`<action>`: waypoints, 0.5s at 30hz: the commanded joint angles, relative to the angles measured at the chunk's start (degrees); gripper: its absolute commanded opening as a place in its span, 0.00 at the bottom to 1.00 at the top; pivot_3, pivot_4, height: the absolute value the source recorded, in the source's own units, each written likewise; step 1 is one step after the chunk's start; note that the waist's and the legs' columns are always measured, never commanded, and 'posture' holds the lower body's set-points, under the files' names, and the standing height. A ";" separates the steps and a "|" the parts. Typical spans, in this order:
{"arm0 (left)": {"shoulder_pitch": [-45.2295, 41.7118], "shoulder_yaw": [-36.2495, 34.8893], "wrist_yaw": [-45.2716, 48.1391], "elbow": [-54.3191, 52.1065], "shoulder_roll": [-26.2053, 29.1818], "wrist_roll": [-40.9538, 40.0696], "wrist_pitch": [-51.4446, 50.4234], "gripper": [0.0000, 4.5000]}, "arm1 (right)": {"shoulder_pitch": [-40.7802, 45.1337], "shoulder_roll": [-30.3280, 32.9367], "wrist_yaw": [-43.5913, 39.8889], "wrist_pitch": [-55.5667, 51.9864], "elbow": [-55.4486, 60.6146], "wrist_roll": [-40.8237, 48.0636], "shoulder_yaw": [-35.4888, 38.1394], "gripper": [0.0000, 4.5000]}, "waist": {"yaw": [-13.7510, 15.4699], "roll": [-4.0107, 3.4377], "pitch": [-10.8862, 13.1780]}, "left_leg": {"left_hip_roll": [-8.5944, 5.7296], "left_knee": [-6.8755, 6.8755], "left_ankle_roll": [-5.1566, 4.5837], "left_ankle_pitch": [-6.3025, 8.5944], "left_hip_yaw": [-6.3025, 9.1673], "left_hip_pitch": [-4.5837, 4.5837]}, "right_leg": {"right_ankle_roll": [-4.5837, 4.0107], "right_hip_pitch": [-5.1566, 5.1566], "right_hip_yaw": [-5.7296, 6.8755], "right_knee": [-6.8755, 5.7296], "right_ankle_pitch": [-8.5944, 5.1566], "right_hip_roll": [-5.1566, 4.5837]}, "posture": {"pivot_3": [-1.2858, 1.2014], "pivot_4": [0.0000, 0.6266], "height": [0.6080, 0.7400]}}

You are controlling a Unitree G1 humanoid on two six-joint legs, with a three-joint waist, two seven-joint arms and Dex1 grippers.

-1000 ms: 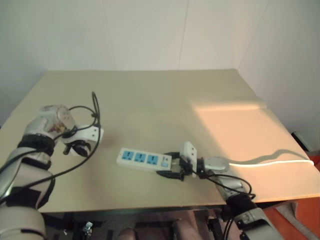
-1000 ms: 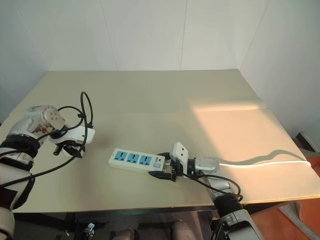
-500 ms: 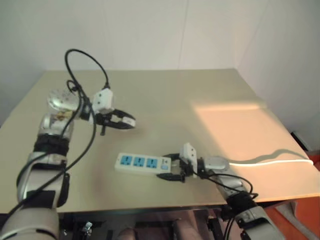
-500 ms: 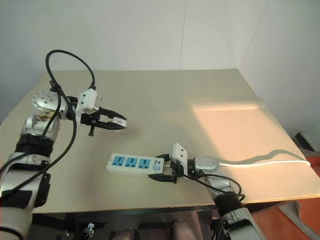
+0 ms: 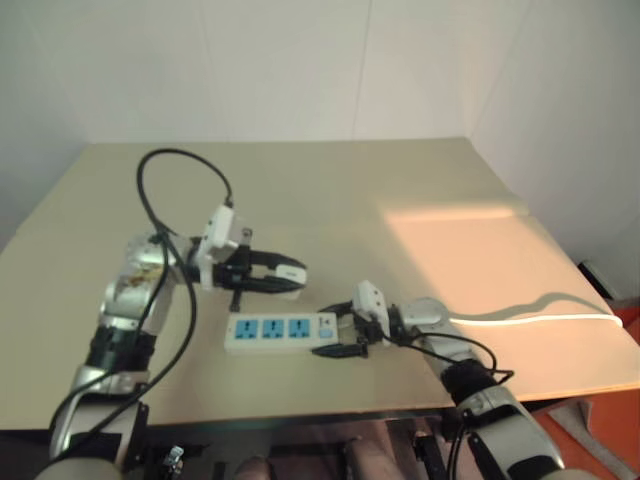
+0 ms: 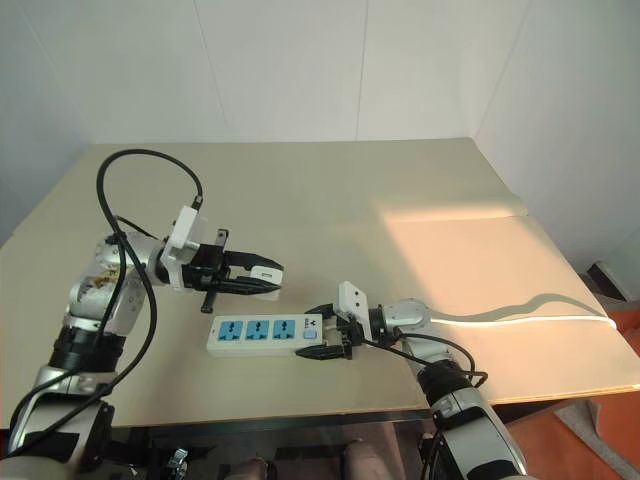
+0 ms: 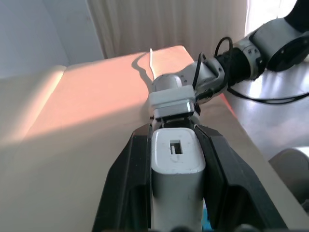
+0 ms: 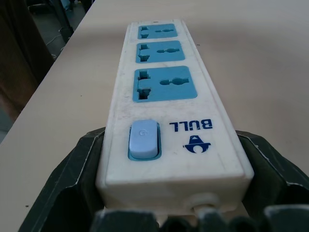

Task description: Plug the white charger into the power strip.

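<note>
1. My left tool (image 6: pixel 262 281) is pinching the white charger (image 7: pixel 176 157), held above the desk (image 6: pixel 400 190), just beyond the power strip (image 6: pixel 265 334).
2. My right tool (image 6: pixel 322 338) grips the strip's switch end, steadying it flat.
3. Step in hand: carrying the charger to a socket.
4. Next, I judge: line up over a blue socket (image 8: pixel 164 83), press straight in.

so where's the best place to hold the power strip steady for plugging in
At its switch end, from the cord side, as the right claw does now: fingers straddle the narrow sides of the power strip, leaving all three blue sockets clear for the white charger.
</note>
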State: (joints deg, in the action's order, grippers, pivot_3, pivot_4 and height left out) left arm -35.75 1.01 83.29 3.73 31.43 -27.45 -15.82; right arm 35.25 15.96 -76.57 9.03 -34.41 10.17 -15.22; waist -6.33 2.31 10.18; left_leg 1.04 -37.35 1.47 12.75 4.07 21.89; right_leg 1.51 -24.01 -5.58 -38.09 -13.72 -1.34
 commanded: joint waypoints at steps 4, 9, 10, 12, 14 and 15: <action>6.22 0.00 -7.52 -3.85 -3.51 -0.94 -0.65 0.23 | -0.48 -0.85 -0.78 -0.16 -0.81 -1.84 -1.82 0.77 | -0.08 -0.02 -0.01 | 0.02 0.03 0.00 0.00 0.00 -0.05 | -0.01 0.00 -0.01 -0.02 0.01 0.02 | 0.52 0.24 1.00; 8.39 0.44 -11.37 -1.82 -5.59 0.43 0.58 0.23 | -0.71 -0.82 -0.60 -0.59 -0.51 -1.89 -1.80 0.77 | -0.02 -0.01 -0.02 | -0.01 0.03 0.00 0.00 0.00 -0.06 | -0.01 0.03 -0.01 0.00 0.01 -0.01 | 0.52 0.24 1.00; 8.66 0.52 -11.37 -1.65 -5.71 0.32 0.60 0.23 | -0.76 -0.81 -0.59 -0.65 -0.44 -1.85 -1.78 0.77 | -0.04 -0.02 -0.02 | -0.01 0.03 0.00 0.00 -0.01 -0.07 | -0.01 0.03 -0.02 0.00 0.01 0.00 | 0.52 0.24 1.00; 9.40 0.73 -11.26 -1.35 -6.02 0.44 1.38 0.23 | -0.84 -0.81 -0.50 -0.82 -0.33 -1.80 -1.71 0.77 | -0.07 -0.02 -0.02 | 0.00 0.06 0.00 0.00 -0.01 -0.08 | -0.01 0.02 -0.02 0.00 0.01 0.02 | 0.52 0.24 1.00; 9.89 0.81 -11.51 -1.09 -6.29 0.27 1.42 0.23 | -0.88 -0.80 -0.46 -0.97 -0.28 -1.78 -1.65 0.77 | -0.08 -0.02 -0.02 | 0.00 0.08 0.00 0.00 -0.01 -0.10 | -0.02 0.03 -0.02 0.01 0.01 0.01 | 0.52 0.24 1.00; 10.40 1.20 -11.16 -0.91 -6.17 0.59 2.01 0.23 | -0.90 -0.77 -0.44 -1.03 -0.25 -1.79 -1.64 0.77 | -0.07 -0.02 -0.02 | 0.00 0.08 0.00 0.00 -0.01 -0.09 | -0.02 0.03 -0.02 0.01 0.01 0.01 | 0.52 0.24 1.00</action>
State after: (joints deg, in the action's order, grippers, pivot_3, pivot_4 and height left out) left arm -25.68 1.95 71.99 3.25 25.27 -27.02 -15.14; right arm 35.24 15.68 -76.52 9.21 -34.58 9.95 -15.15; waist -6.40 2.29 10.16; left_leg 1.03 -37.27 1.47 12.75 4.06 21.81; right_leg 1.50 -23.98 -5.61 -38.07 -13.71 -1.33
